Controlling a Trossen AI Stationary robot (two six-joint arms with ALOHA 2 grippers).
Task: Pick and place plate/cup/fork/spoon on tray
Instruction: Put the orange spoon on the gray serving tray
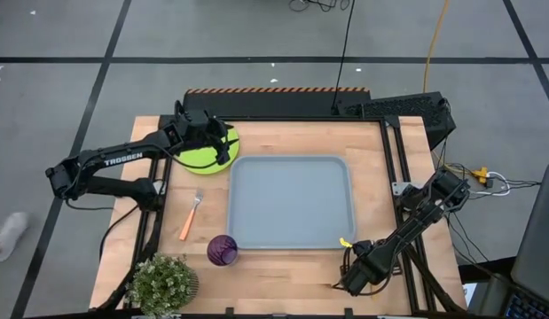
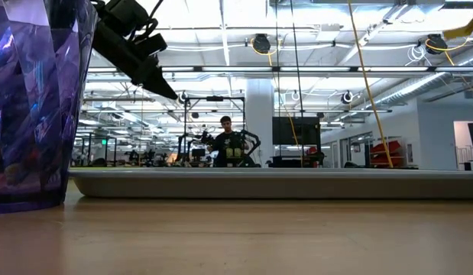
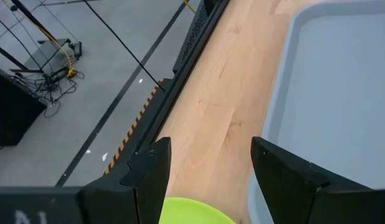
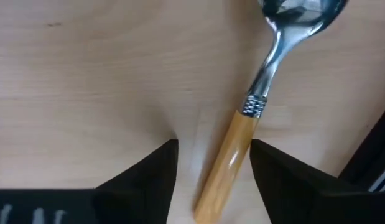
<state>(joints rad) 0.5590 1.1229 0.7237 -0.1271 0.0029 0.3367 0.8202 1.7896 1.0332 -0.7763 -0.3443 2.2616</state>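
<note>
The wooden table carries tray, plate, fork, cup, spoon, plant.

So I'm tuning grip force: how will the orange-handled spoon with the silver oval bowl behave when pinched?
The orange-handled spoon with the silver oval bowl looks rigid, so it probably won't flex. Its glossy handle may slip or twist between the open right gripper's fingers. Lying flat on the wooden table, it leaves little to grab.

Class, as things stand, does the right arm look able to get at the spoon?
Probably yes. The right end effector is open right over the spoon, its orange handle lying between the fingers on bare table, with nothing in the way.
</note>
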